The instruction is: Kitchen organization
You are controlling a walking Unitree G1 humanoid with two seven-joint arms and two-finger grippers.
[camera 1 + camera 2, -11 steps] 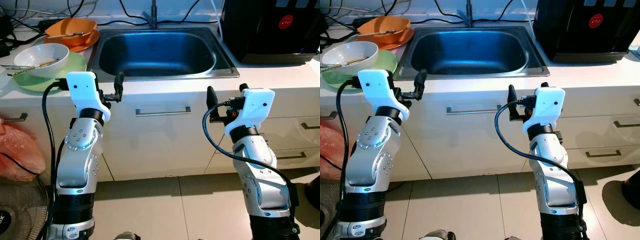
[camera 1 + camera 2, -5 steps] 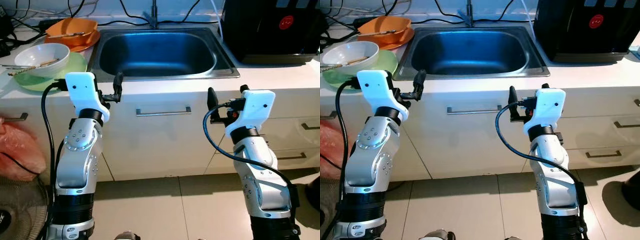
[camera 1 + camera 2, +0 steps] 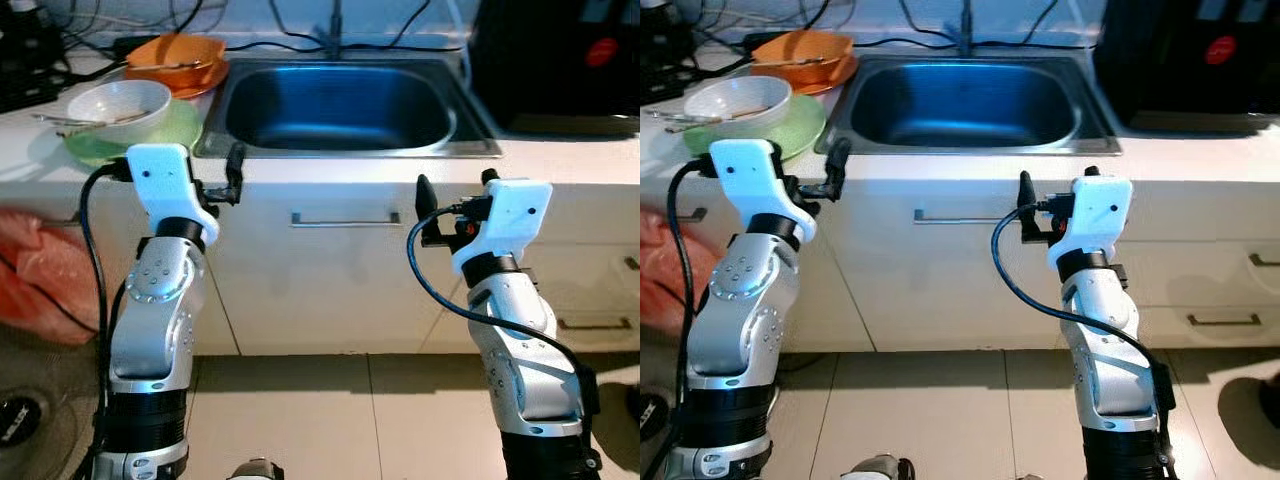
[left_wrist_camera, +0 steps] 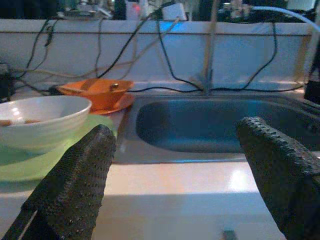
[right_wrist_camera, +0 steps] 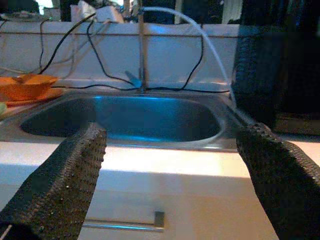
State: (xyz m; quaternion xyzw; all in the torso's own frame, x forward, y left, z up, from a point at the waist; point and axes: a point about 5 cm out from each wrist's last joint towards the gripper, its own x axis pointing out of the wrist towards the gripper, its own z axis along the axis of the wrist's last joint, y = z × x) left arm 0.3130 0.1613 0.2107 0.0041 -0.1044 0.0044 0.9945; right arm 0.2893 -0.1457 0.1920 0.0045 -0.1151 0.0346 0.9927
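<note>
A white kitchen surface (image 3: 330,172) is running across the view above pale cabinet drawers with metal handles (image 3: 345,219), and tan floor tiles (image 3: 330,420) are showing below. A deep stainless sink (image 3: 340,105) is sitting sunk into the middle of the surface, its basin shining blue, with a faucet (image 5: 141,45) and dark cables rising behind it. A black appliance (image 3: 560,60) with a red mark is standing just right of the sink. Left of the sink, a pale green plate (image 3: 180,128) is carrying a white bowl (image 3: 118,101) with utensils lying across it; behind these an orange bowl (image 3: 178,52) is resting on an orange plate (image 3: 200,78), also holding a utensil. A pinkish-red plastic bag (image 3: 40,285) is hanging low at the far left in front of the cabinets.

The left gripper (image 3: 234,175) is hovering at the surface's front edge, near the sink's left corner, jaws spread and gripping nothing. The right gripper (image 3: 452,202) is hanging in front of the drawers below the sink's right side, jaws likewise spread wide and empty.
</note>
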